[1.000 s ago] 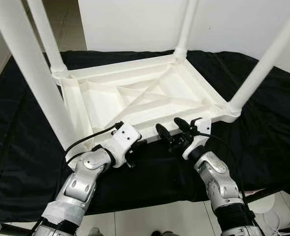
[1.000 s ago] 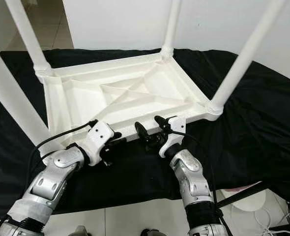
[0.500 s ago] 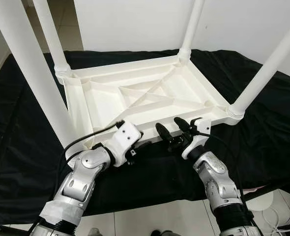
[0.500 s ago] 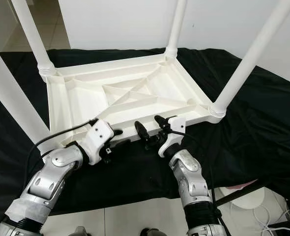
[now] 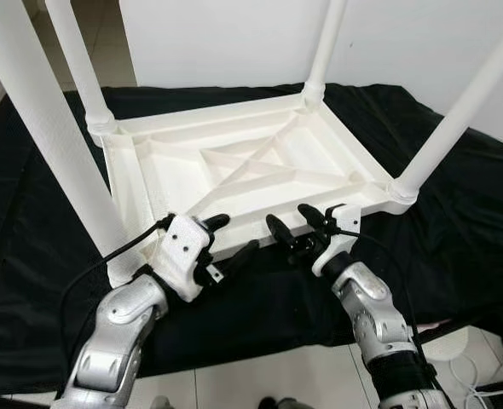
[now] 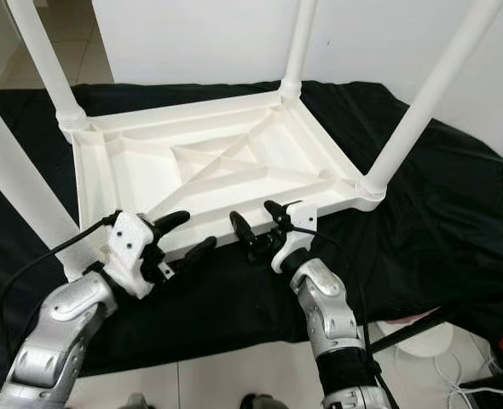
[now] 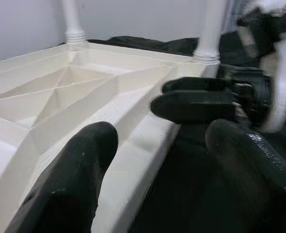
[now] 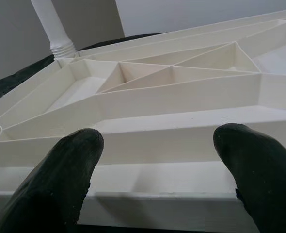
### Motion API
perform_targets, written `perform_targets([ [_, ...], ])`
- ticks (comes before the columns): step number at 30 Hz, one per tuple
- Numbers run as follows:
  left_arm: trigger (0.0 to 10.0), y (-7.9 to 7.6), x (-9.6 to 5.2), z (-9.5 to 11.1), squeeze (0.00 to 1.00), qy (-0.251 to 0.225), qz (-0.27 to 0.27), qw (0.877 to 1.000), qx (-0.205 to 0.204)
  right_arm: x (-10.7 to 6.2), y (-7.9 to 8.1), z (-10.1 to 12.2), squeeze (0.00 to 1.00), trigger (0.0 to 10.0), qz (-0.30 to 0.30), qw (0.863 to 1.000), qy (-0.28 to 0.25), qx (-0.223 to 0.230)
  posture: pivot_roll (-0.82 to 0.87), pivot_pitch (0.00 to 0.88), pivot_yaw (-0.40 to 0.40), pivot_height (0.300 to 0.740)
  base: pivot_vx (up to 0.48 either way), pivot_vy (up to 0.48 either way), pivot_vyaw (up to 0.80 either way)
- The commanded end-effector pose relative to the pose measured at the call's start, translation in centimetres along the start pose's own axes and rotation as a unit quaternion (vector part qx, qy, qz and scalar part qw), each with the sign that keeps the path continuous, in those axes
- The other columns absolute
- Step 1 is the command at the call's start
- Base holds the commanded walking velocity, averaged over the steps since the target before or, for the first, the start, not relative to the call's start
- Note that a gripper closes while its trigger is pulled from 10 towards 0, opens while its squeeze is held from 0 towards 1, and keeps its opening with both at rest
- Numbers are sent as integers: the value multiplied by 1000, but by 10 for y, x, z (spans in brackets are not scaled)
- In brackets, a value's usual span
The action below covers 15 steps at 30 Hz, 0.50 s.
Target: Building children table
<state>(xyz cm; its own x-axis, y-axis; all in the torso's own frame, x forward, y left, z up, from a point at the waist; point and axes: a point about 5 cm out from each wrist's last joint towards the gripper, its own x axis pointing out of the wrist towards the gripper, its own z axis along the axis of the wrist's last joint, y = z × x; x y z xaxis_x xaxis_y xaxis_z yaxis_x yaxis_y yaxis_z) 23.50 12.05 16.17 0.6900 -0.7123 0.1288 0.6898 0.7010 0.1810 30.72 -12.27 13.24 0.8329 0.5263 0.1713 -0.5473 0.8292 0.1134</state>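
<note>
The white children's table (image 5: 260, 162) lies upside down on a black cloth (image 5: 456, 230), with its legs pointing up: front left leg (image 5: 47, 128), back left leg (image 5: 77, 60), back right leg (image 5: 324, 43), front right leg (image 5: 465, 111). My left gripper (image 5: 234, 234) stands open at the tabletop's near rim (image 7: 85, 111), one finger over the rim and one in front of it. My right gripper (image 5: 287, 216) is open just to its right, fingers (image 8: 60, 179) spread before the same rim (image 8: 182, 141). Neither holds anything.
The cloth-covered surface ends just in front of my arms, with tiled floor (image 5: 260, 375) below. A white wall (image 5: 234, 43) stands behind the table. A white round object (image 5: 456, 349) and cables lie on the floor at the lower right.
My left gripper has drawn back from the rim toward the left and its fingers have spread open. The right gripper has stayed in place. The camera has shifted slightly.
</note>
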Motion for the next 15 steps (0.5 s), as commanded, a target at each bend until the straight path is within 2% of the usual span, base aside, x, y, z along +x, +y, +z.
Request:
perform_targets([
  [1, 10000, -2, -7, 4, 0, -8, -9, 1000, -11, 0, 0, -3, 0, 10000, 4, 1000, 7, -1, 149, 112, -72, 740, 0, 0, 0],
  [2, 10000, -2, -14, 9, 0, -10, -14, 1000, 4, 1, 0, -4, 0, 10000, 7, 1000, 9, -1, 165, 114, -82, 740, 0, 0, 0],
  [8, 10000, -3, -28, 17, 0, -5, -23, 1000, -3, 5, 1, -4, 0, 10000, 16, 1000, 11, 0, 189, 114, -92, 740, 0, 0, 0],
  [10, 10000, -5, -51, 23, 0, 9, -34, 999, -5, 11, 2, -3, 0, 10000, 26, 1000, 10, -1, 213, 117, -100, 740, 0, 0, 0],
  [12, 10000, 2, -78, 24, 0, 40, -40, 998, -17, 15, 3, -4, 0, 10000, 33, 999, 11, 0, 226, 117, -107, 740, 0, 0, 0],
  [13, 10000, 5, -86, 24, 0, 50, -44, 997, -27, 16, 4, -4, 0, 10000, 35, 999, 12, 1, 226, 117, -107, 740, 0, 0, 0],
  [14, 10000, 5, -86, 24, 0, 50, -44, 997, -27, 16, 4, -4, 0, 10000, 35, 999, 12, 1, 226, 117, -107, 740, 0, 0, 0],
  [15, 10000, 9, -96, 24, 0, 63, -45, 997, -28, 17, 4, -4, 0, 10000, 38, 999, 13, 1, 229, 116, -109, 740, 0, 0, 0],
])
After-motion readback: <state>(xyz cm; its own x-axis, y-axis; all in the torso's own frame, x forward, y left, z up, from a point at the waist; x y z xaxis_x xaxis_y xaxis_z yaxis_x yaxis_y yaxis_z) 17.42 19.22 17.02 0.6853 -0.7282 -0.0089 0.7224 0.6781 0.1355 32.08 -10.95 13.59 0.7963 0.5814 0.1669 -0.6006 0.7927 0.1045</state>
